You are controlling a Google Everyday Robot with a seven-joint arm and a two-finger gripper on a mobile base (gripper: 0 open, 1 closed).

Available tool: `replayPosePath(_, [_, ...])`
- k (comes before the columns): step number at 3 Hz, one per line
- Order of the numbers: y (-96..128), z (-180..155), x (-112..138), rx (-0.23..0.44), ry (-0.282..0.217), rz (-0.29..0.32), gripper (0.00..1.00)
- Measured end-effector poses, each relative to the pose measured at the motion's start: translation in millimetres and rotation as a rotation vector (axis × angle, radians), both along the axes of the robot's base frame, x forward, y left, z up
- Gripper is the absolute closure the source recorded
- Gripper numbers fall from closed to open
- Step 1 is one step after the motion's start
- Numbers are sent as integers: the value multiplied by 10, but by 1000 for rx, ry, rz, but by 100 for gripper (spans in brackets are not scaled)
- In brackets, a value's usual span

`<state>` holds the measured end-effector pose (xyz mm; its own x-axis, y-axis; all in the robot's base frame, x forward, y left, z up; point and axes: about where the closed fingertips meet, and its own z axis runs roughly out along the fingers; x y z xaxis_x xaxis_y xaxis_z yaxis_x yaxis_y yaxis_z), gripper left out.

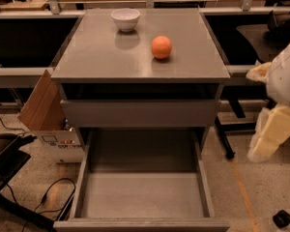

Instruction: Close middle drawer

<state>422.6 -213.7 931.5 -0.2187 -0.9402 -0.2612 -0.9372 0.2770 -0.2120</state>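
The middle drawer [140, 197] stands pulled far out under the front edge of the bench [101, 62]. It is probably stiff and light; push its flat front. The gripper [273, 132] hangs beyond the right edge; it is open.

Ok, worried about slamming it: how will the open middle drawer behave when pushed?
The drawer looks empty, so probably light and quick to slide. Its flat front seems stiff, unlikely to flex. The gripper hangs right of it, apart.
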Motion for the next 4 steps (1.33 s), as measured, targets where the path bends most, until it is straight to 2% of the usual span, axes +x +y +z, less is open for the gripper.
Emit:
replayPosePath(1, [29,-570,-209,74,3,-11,23])
replayPosePath(2, [44,-1262,-405,124,30,-40,46])
replayPosePath(3, [38,-1929,-616,140,72,-62,70])
replayPosePath(4, [54,-2520,-899,162,145,-71,93])
